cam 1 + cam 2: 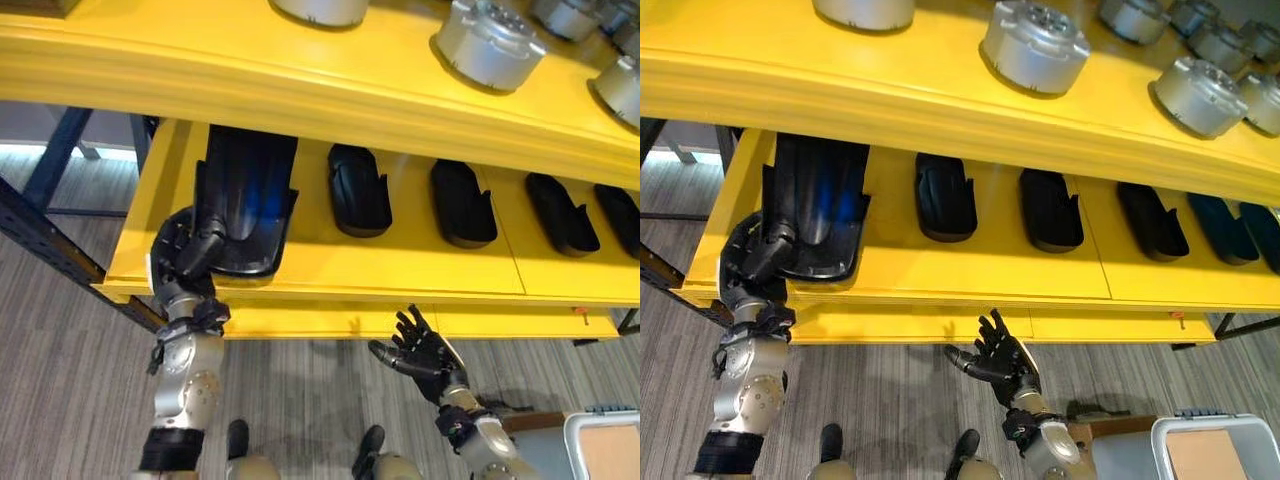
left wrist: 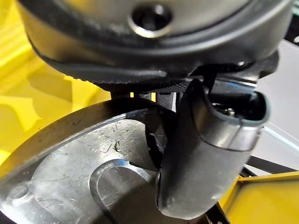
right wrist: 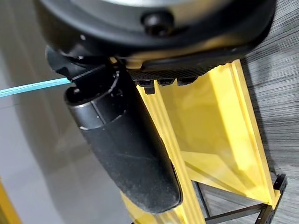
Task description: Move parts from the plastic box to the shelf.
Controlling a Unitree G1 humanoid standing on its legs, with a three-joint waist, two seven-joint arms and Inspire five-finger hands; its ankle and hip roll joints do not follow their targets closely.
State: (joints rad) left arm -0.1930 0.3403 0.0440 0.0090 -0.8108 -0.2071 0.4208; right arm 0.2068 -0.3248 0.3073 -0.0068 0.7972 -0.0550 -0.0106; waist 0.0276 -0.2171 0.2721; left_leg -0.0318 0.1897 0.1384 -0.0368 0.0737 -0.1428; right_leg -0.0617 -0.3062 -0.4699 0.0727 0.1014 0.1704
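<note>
One glossy black curved part [image 1: 243, 200] lies on the yellow shelf [image 1: 400, 262], left hand [image 1: 185, 250] curled round its near end.

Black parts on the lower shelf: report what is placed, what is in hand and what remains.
Done: five black parts lie in a row on the lower shelf. In hand: the left hand grips a larger black part resting at the shelf's left end, not yet released. The right hand hangs open below the shelf front. Left: the plastic box sits at lower right; its contents cannot be seen.
</note>
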